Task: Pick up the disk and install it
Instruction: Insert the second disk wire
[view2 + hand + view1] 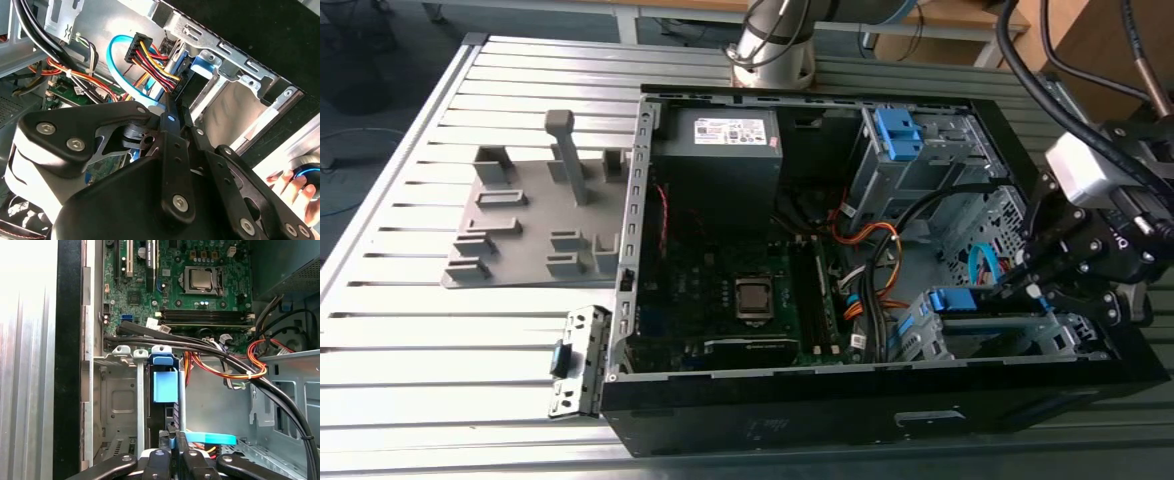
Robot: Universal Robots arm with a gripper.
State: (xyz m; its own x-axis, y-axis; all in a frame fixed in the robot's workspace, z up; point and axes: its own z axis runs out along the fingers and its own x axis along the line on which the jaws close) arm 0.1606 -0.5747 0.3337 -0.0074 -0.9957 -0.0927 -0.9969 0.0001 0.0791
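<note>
The disk (164,386) stands on edge in the metal drive cage (117,400) at the case's front corner, its blue bracket facing up. In the exterior view the disk (955,301) sits in the cage at the lower right of the open black computer case (761,420). My gripper (173,440) is right at the disk's near end, its black fingers (182,441) drawn together on a thin blue edge of the bracket. In the second wrist view the gripper (172,114) points into the same cage (240,75). From the exterior view the gripper (1051,300) hangs over the case's right wall.
Orange, red and black cables (240,365) and a blue flat cable (116,65) cross beside the cage. The motherboard (200,285), a grey power-supply box (720,150) and a taller blue latch (897,130) fill the case. A grey fixture plate (534,225) lies outside it. A person's hand (287,182) is nearby.
</note>
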